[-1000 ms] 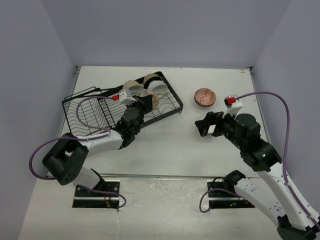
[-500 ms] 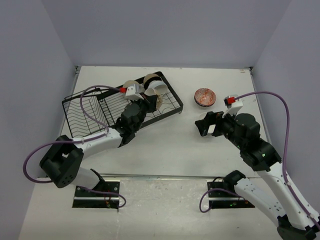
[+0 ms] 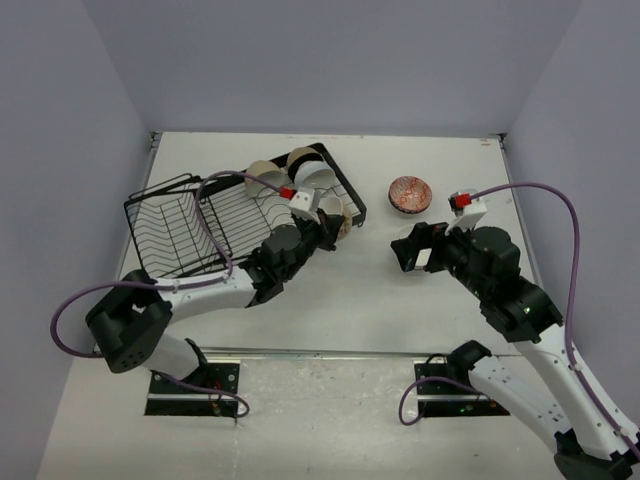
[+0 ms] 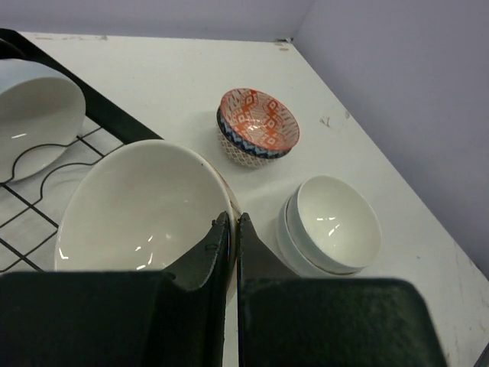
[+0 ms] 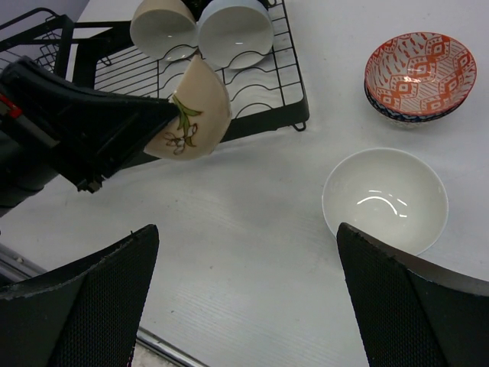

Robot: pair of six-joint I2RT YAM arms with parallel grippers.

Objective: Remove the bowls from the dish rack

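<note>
Left gripper (image 4: 231, 222) clamped on the rim of the cream bowl (image 4: 137, 206), tilted, just off the rack (image 3: 160, 230) at its 3 o'clock. Right gripper (image 3: 415, 250) jaws apart, empty. Risk: a thin rim pinch, so the bowl may pivot, slip, or chip against the white bowl (image 4: 336, 222) nearby.

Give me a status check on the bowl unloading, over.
Left gripper shut on cream bowl, held at the dish rack edge. Right gripper open, hovering over white bowl on table. Patterned bowl beyond; nothing blocking seen.
</note>
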